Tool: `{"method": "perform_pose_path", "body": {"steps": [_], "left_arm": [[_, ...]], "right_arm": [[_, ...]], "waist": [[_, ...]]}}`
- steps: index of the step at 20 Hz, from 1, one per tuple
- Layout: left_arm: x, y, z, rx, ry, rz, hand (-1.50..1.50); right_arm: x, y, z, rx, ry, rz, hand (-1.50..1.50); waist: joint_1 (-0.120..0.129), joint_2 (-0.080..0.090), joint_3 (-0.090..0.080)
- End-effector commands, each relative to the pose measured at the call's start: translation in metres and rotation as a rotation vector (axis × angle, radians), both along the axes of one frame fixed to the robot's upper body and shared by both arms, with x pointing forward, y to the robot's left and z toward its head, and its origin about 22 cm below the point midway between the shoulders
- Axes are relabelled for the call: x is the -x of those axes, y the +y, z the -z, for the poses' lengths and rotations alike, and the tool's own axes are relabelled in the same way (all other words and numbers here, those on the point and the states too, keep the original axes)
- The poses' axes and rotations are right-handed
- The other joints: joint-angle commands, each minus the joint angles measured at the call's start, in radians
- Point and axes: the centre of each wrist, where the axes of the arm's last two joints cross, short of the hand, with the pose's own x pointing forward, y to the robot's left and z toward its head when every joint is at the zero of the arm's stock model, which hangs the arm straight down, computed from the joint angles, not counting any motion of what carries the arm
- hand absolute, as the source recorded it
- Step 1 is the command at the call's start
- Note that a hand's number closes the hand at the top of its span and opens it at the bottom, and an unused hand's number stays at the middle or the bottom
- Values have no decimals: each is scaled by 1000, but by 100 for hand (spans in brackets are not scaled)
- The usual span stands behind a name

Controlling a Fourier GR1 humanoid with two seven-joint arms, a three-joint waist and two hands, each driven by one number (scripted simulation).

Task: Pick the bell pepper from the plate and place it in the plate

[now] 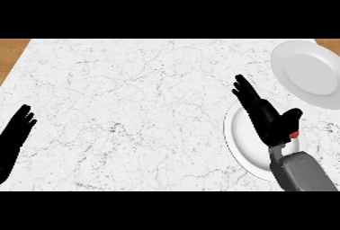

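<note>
Only a small red patch of the bell pepper (pixel 293 134) shows, tucked under the right hand (pixel 269 119), just below its thumb, over the near plate (pixel 240 143). That hand's fingers are stretched straight, closed on nothing. A second plate (pixel 306 72) sits at the counter's (pixel 133 112) far right corner. The left hand (pixel 16 134) rests open at the left edge.
</note>
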Motion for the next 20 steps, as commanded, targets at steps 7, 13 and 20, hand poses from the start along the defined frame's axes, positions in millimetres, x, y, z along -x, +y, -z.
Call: {"method": "perform_pose_path", "body": {"steps": [7, 13, 20], "left_arm": [[8, -49, 43, 157, 167, 36, 0], [-4, -117, 53, 290, 192, 67, 0], [-7, -133, 49, 262, 196, 67, 0]], "right_arm": [[-31, -70, -154, 1010, -588, -36, 150], [-12, -98, -154, 982, -1006, 134, -150], [33, -117, -157, 1141, -947, 47, -150]], "waist": [[-62, -50, -51], [-42, -4, 10], [-25, -6, 7]]}}
